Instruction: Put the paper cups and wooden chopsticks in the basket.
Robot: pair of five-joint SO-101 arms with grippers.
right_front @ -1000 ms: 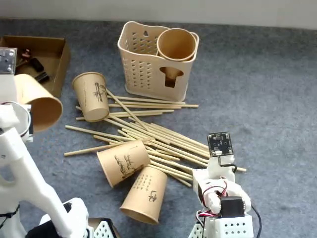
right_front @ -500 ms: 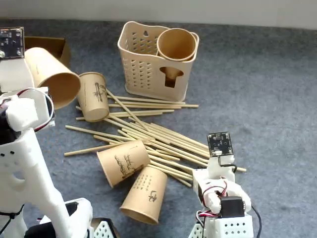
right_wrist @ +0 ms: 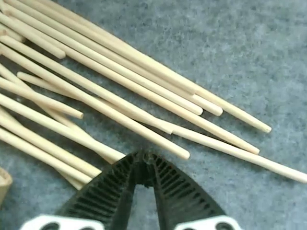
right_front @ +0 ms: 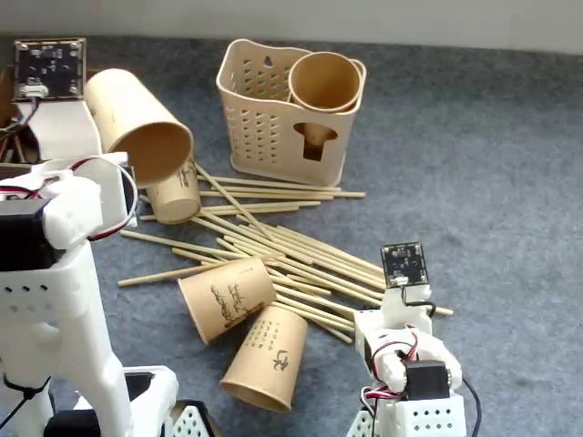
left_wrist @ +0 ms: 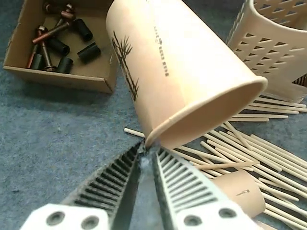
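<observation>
High view: the left arm (right_front: 55,237) holds a tan paper cup with a bamboo print (right_front: 137,123) in the air. It is tilted with its mouth angled down, near the cream perforated plastic basket (right_front: 264,127) but not yet over it. One plain cup (right_front: 325,80) sits inside the basket. Three more cups (right_front: 226,296) lie on the grey carpet (right_front: 492,182) among the pale wooden chopsticks (right_front: 282,241).

Left wrist view: the left gripper (left_wrist: 145,146) is clenched on the cup's lower rim, a thin pinch. My call: keep that squeeze steady, carry the cup over the basket's open part, and turn it base-down before letting go, since a rim grip can slip or crumple.

Right wrist view: the right gripper (right_wrist: 144,160) hangs low over the chopsticks, jaws closed on nothing.
</observation>
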